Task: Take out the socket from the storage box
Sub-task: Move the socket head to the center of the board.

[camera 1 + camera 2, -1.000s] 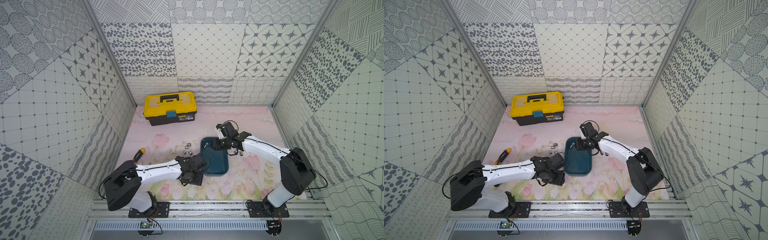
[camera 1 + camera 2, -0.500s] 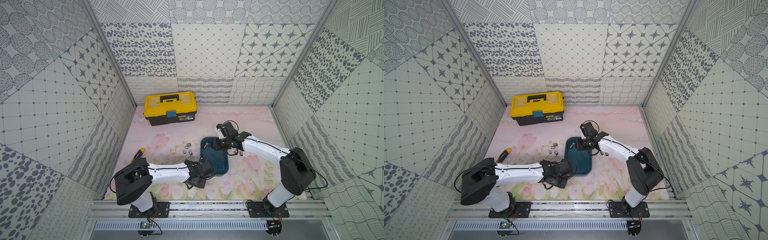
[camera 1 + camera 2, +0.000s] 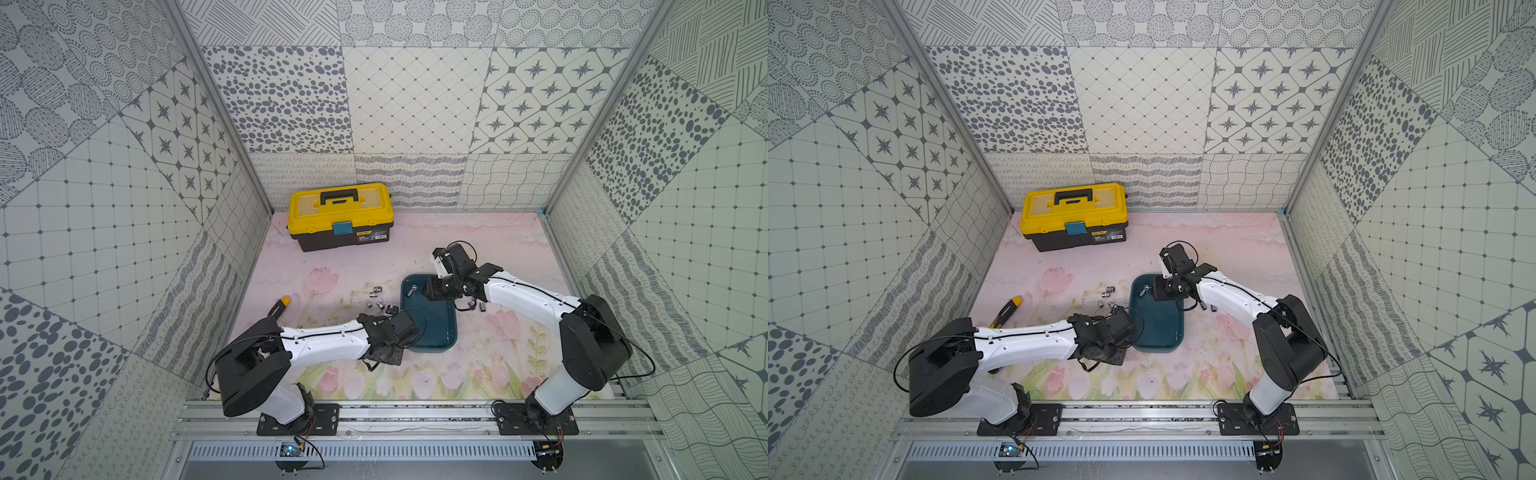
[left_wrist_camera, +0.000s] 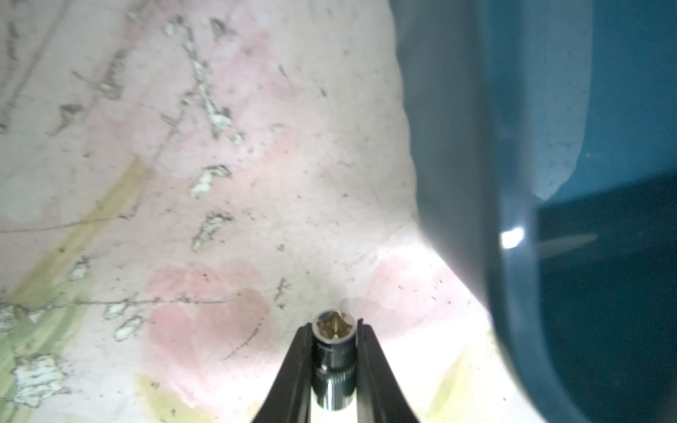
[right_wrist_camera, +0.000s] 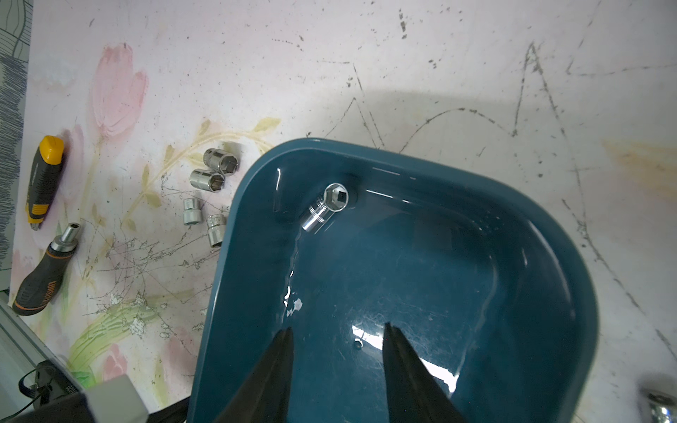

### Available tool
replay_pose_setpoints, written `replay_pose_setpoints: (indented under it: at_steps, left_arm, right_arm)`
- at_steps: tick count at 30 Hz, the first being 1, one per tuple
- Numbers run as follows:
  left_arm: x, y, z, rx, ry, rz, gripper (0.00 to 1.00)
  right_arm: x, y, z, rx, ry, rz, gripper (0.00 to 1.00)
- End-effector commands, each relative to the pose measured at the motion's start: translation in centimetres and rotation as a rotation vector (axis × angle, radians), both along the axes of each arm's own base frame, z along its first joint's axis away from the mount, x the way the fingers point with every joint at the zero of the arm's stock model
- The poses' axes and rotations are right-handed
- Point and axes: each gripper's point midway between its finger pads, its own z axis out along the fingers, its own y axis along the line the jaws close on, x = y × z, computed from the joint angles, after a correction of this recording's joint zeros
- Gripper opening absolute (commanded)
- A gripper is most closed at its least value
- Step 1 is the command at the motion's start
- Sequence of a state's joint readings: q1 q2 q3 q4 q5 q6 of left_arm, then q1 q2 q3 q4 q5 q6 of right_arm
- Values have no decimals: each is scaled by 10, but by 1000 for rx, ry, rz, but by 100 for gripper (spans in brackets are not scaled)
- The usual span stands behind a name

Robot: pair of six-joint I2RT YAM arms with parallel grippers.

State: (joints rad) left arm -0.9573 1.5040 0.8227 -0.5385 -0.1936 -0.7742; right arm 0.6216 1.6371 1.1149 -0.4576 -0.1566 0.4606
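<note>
The storage box (image 3: 436, 328) (image 3: 1158, 328) is a shallow dark teal tub on the flowered mat. My left gripper (image 4: 335, 327) (image 3: 386, 347) is shut on a small chrome socket (image 4: 335, 351), its hex end facing outward. It hangs over the mat just outside the box's near-left wall (image 4: 458, 110). A second chrome socket (image 5: 326, 208) (image 3: 411, 289) (image 3: 1144, 289) lies on its side in the box's far corner. My right gripper (image 5: 337, 329) (image 3: 430, 289) stands open over the box floor (image 5: 439, 274), a little short of that socket, with nothing between its fingers.
Several loose sockets (image 5: 208, 183) (image 3: 376, 295) lie on the mat left of the box. Two more (image 3: 478, 306) lie to its right. A yellow-tipped tool (image 5: 44, 179) (image 3: 278, 307) and a black driver handle (image 5: 44, 278) lie further left. A yellow-lidded toolbox (image 3: 340, 216) stands at the back.
My left gripper went from open to shut on the socket, and the left arm shifted by the box's near-left corner. The right arm has not moved.
</note>
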Motion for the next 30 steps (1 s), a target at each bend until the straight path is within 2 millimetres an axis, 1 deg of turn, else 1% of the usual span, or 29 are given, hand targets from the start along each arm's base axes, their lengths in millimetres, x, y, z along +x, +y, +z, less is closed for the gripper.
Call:
replay_pose_setpoints:
  at_steps: [1,4,7,9,13,15,18,21,23,26,30]
  left_arm:
    - [29,21,4,17,-42,73,21]
    - [47,23,0,10,-42,116,21]
    - [63,19,-3,5,-43,132,21]
    - [71,16,-5,1,-44,140,21]
    - [84,18,-10,16,-45,178,22]
    - [88,18,-11,13,-47,181,24]
    - [93,20,-10,14,-50,193,34]
    - [97,19,-3,-2,-67,203,45]
    - [98,20,3,-9,-75,212,51]
    - [99,23,15,-43,-88,233,53]
    - [97,25,32,-88,-101,248,54]
  right_arm:
    - [9,10,10,37,-41,12,45]
    - [11,14,9,47,-35,13,44]
    - [13,15,8,51,-35,8,44]
    - [14,15,5,44,-35,3,45]
    - [20,17,-1,30,-30,-8,45]
    - [23,19,-3,20,-32,-10,45]
    - [28,20,-7,-6,-39,-23,46]
    - [31,22,-12,-21,-41,-30,48]
    - [32,24,-15,-28,-41,-32,50]
    - [36,25,-18,-41,-56,-45,51]
    - [41,30,-25,-55,-55,-50,52]
